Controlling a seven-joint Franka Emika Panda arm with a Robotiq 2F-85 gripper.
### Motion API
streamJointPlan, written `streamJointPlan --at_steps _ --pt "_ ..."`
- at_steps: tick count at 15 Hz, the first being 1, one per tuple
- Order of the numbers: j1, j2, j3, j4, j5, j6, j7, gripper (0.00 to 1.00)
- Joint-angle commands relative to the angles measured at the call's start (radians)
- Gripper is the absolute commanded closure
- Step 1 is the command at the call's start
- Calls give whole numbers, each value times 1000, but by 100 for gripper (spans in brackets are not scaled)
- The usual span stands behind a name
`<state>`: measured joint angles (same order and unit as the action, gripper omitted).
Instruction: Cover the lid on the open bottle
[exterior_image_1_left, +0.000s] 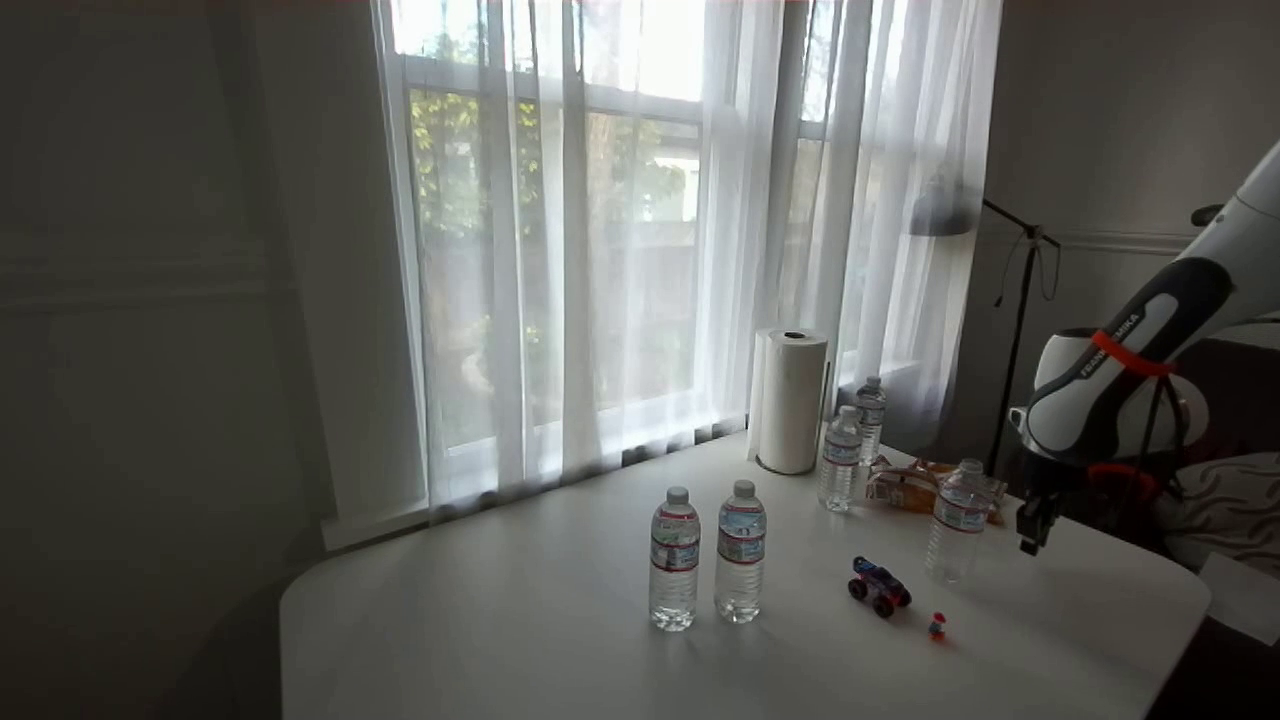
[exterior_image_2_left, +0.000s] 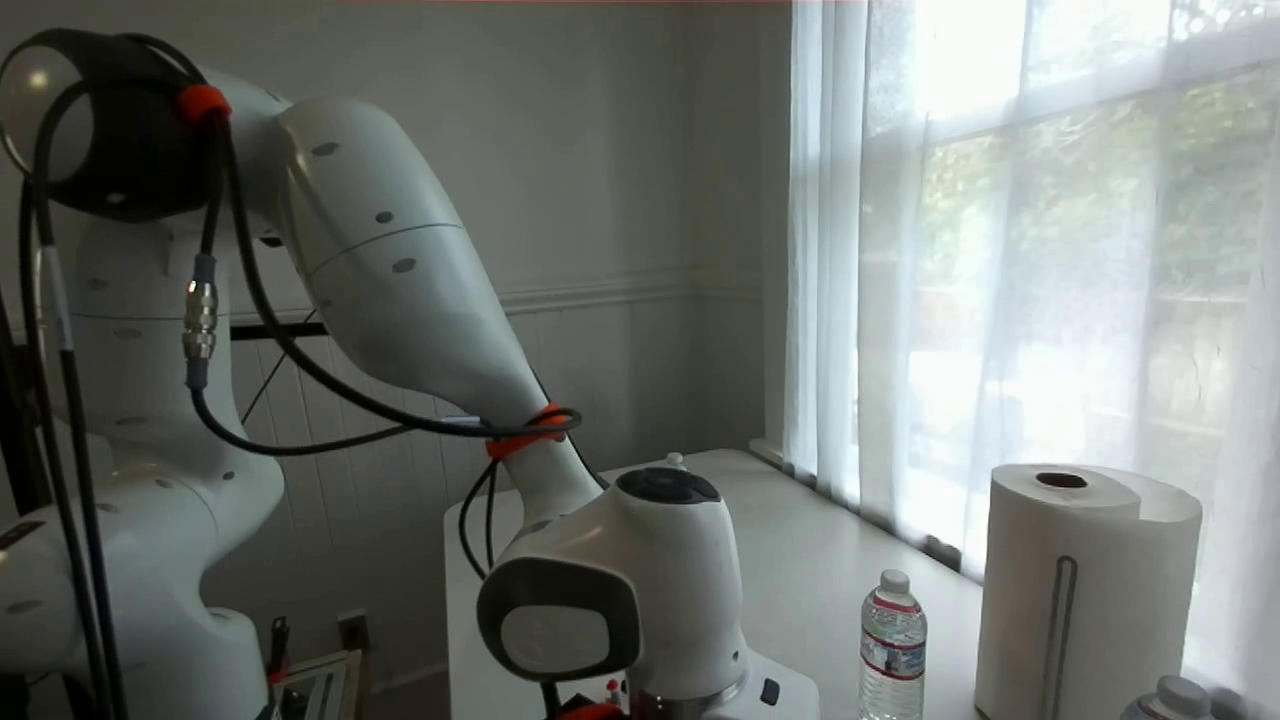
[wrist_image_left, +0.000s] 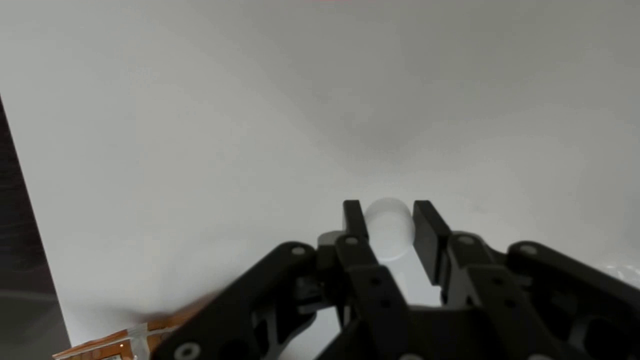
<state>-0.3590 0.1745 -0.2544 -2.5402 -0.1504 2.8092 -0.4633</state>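
Lid (wrist_image_left: 390, 232) in gripper (wrist_image_left: 388, 209), wrist view only, upright bottle (exterior_image_1_left: 957, 522) in an exterior view

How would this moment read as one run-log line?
gripper: closed on white lid | place: above table | capping: not yet done

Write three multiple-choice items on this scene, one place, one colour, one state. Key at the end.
1. Where is the toy truck?
A) On the window sill
B) On the table, beside the small toy figure
C) On top of the paper towel roll

2. What colour is the lid in the wrist view?
A) Red
B) Black
C) White

3. What state is the gripper in?
A) Closed on the lid
B) Wide open with nothing in it
C) Clamped on the paper towel roll

1: B, an exterior view shows both toys on the table, close but apart.
2: C, its top shows white.
3: A, the fingers flank the lid closely on both sides.
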Motion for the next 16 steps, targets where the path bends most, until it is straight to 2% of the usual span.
streamJointPlan --at_steps 1,9,16 --pt "7 -70 -13 -28 -30 -38 -5 70" --pt "22 -157 -12 -37 -32 -101 -21 69" --pt "37 -232 -15 -42 -28 -149 -37 73"
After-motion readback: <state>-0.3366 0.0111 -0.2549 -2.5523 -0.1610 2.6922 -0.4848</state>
